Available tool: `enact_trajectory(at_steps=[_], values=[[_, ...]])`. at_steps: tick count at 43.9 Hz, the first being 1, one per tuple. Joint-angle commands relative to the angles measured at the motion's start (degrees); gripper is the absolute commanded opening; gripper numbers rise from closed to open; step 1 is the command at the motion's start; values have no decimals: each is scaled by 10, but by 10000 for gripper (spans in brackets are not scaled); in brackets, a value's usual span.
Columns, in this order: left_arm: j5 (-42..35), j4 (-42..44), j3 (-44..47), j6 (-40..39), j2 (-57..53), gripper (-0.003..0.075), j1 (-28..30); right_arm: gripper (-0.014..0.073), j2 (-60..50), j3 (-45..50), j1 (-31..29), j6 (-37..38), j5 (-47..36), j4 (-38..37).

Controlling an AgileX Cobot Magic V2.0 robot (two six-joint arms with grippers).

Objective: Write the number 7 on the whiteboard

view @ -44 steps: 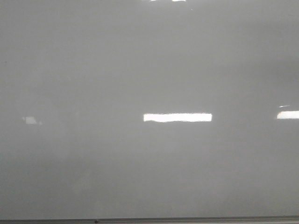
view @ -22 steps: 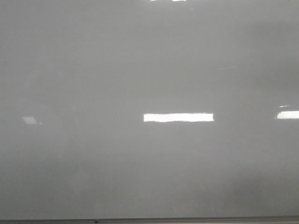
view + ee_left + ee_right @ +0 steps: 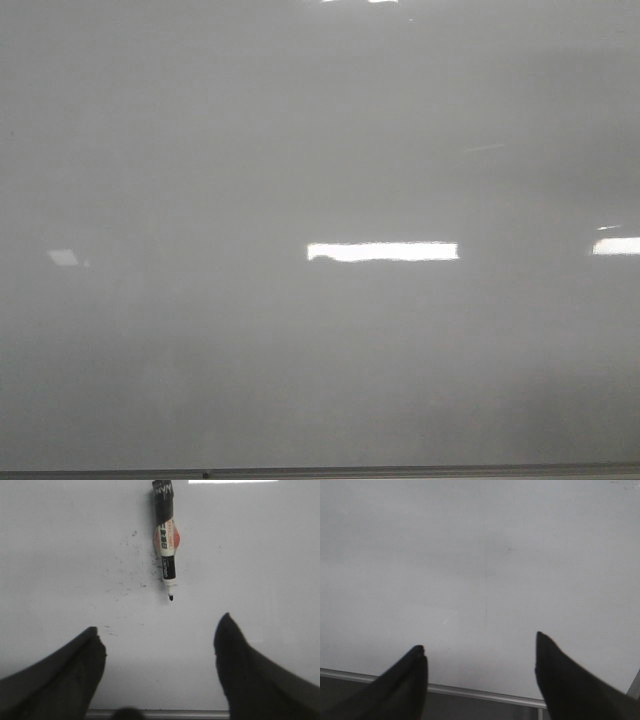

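The pale grey whiteboard [image 3: 320, 150] fills the front view, with a thin metal strip along its lower edge. No number 7 shows on it. In the left wrist view a black and white marker [image 3: 165, 540] lies on the board [image 3: 60, 555], uncapped, its tip pointing towards my left gripper [image 3: 160, 630]. That gripper is open and empty, a short way from the tip. My right gripper [image 3: 480, 647] is open and empty over the board [image 3: 480, 555] near its metal edge. Neither gripper shows in the front view.
Small black ink specks [image 3: 125, 587] dot the board beside the marker. Bright rectangular light reflections [image 3: 382, 251] lie across the board. The metal edge strip [image 3: 485, 694] runs under my right gripper, with a dark surface below it.
The board looks the same; only faint shading and the light reflections have shifted slightly at the right side of the front view.
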Motion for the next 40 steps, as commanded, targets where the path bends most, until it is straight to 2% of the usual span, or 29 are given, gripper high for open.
enact_trajectory(at_steps=[1,14,25,40], values=[[-38,-3,-14,1,35,580,1,580,5,-16,1,-5,-36,-2],[-44,-21,-68,1,185,575,1,580,5,-16,1,-5,-51,-2],[-81,-21,-126,1,291,572,1,580,5,-16,1,-5,-51,-2],[-187,-21,-140,1,376,452,1,580,5,-16,1,-5,-50,-2]])
